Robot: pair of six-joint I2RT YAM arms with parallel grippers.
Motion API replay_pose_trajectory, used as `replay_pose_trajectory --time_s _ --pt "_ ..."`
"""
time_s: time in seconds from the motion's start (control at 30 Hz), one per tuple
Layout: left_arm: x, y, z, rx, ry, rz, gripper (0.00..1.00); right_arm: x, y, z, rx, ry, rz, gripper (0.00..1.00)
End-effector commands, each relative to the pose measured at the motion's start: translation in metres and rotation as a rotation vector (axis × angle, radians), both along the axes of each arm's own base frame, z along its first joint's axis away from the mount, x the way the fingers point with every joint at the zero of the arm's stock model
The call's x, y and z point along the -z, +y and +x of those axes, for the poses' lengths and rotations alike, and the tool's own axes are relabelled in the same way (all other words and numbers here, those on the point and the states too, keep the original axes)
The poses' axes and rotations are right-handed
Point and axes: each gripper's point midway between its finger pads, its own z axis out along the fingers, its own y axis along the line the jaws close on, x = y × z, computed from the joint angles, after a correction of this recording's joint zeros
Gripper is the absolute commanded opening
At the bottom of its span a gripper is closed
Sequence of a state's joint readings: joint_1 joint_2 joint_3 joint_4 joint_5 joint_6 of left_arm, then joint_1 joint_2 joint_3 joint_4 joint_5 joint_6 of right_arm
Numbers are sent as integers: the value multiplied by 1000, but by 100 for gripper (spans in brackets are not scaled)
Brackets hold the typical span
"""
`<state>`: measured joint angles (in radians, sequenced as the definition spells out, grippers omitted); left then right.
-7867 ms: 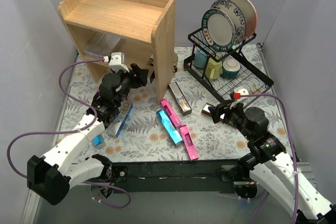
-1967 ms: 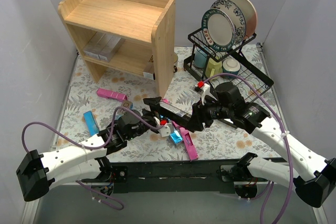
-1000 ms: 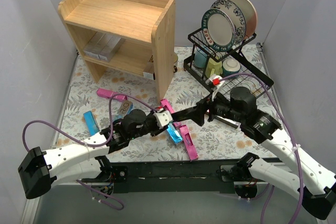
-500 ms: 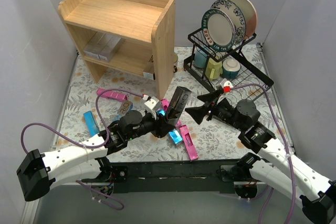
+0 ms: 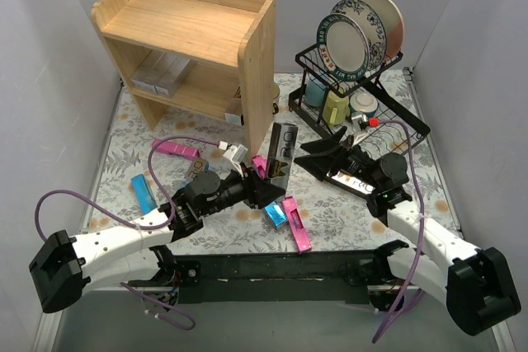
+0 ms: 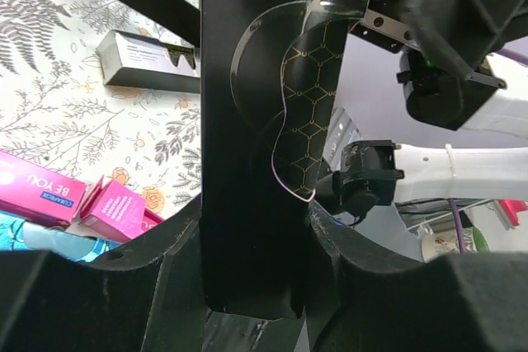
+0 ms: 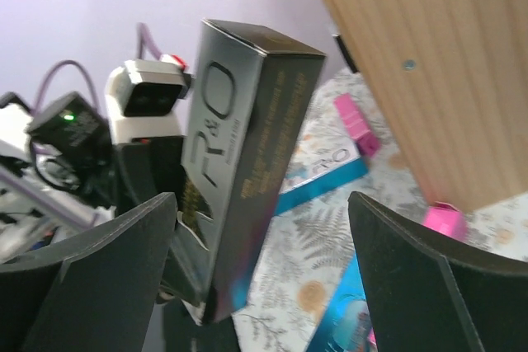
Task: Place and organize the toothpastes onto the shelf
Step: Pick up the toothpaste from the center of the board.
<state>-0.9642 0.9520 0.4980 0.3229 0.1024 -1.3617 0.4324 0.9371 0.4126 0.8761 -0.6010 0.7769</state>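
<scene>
The left gripper (image 5: 266,190) is clamped on the bottom end of a dark carton (image 5: 283,151). It holds the carton on end, so the long axis runs nearly straight up. The shelf (image 5: 190,26) lies behind and to the left of the carton. Its right side panel stands just beyond the carton, while its open front faces the left arm's side. That makes the left arm the nearer one, but I judge it is about to let go of the carton as the right gripper takes it by its upper part. The right gripper (image 5: 313,157) hangs just to the right of the carton's upper half, spread wide and gripping nothing. In the right wrist view the carton shows framed between its two fingers (image 7: 107,269), seemingly just beyond their tips. The carton is stiff glossy card, black with a gold honeycomb print and gold lettering, slim and sharp-edged — rigid enough for a pinch, but likely to swivel when held by one end. The shelf is pale bare wood with a raised rim on top, and silvery cartons (image 5: 159,72) already lie on its lower tier. A pink carton (image 5: 175,148) and a blue carton (image 5: 143,193) lie flat on the leaf-printed table cover (image 5: 124,142) — both on the left arm's side.
</scene>
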Motion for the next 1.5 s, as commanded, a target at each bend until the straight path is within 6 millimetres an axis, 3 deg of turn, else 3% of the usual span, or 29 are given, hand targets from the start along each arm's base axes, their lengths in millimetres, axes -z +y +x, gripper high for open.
replay_pose_trajectory --time_s 0.0,0.43,0.7,0.87,1.23,1.43,1.47 --pt "-30 -9 -2 36 -19 -110 31 -47 4 -27 -157 -128 126 92" --pt "-45 -29 -13 162 -44 -146 32 -46 18 -12 -224 -97 111 88" --pt "-55 -24 -15 155 -75 -162 32 -28 17 5 -162 3 89 84" --pt "-55 -26 -19 185 -81 -160 32 -34 19 9 -153 -14 79 85" --pt "-53 -42 -24 276 -91 -134 32 -45 25 -14 -320 -34 111 78" --pt "-50 -39 -17 233 -102 -108 45 -45 23 -13 -301 -16 118 63" --pt "-50 -37 -14 211 -106 -104 53 -47 23 -13 -297 -17 120 57"
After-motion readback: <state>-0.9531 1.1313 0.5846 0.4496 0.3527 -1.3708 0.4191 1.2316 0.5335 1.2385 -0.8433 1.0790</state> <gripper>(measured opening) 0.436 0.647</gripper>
